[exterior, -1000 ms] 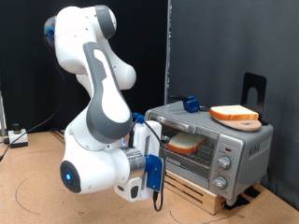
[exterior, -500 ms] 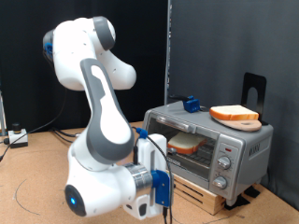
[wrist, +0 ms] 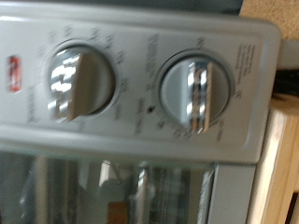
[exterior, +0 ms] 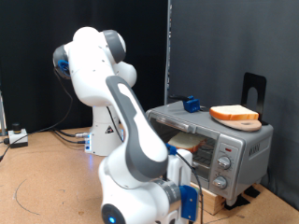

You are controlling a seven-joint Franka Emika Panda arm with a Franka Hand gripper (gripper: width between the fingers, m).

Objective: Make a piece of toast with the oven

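So my arm was folded way down at the bottom of the exterior view, and my hand was low in front of the oven, near its lower front corner. Honestly couldn't tell how wide the fingers were, since my own wrist and forearm covered them, and they didn't show in the wrist view either.

The oven itself sat on a slatted wooden base on the surface. Door was up, and through the glass I could see the piece of toast lying inside on the rack. A second slice sat on a round wooden board on top of the oven, with a small blue thing near the back edge of the roof.

The wrist view was filled with the silver control panel: two round knobs, one beside the other, with blurry printed dial markings around them, and a strip of the glass door alongside.
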